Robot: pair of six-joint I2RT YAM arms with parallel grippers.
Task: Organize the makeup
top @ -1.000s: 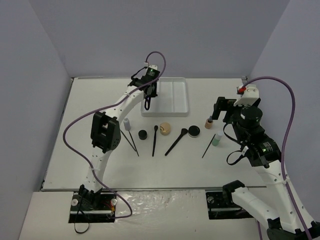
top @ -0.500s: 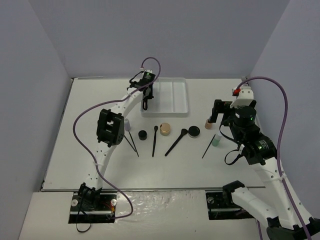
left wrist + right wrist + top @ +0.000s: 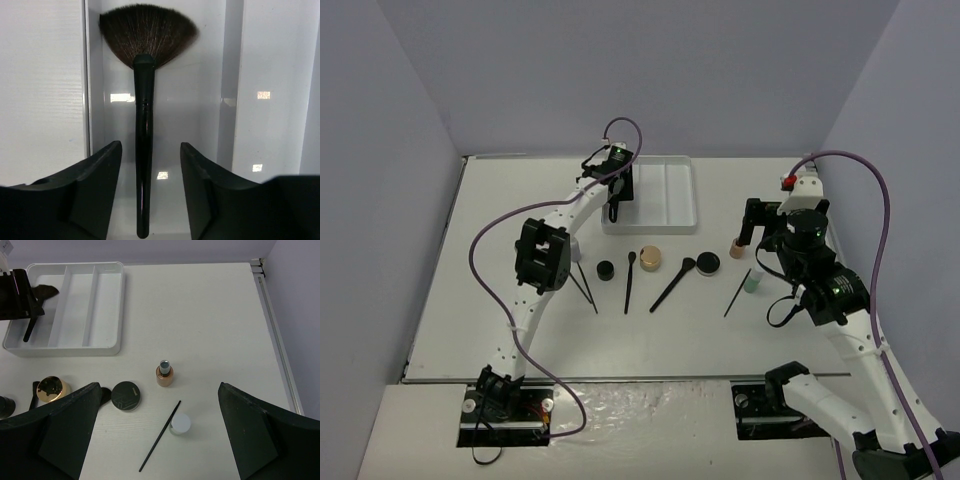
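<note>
Now that the left gripper (image 3: 150, 150) has let go, its jaws stand apart on each side of the fan brush (image 3: 142, 100) and do not touch it. The brush lies in the white tray (image 3: 650, 229), in the slot at its 9 o'clock side. I think that one is put away. The right gripper (image 3: 157, 387) hangs wide open, holding nothing. The other makeup (image 3: 650, 258) waits at 6 o'clock of the tray.
</note>
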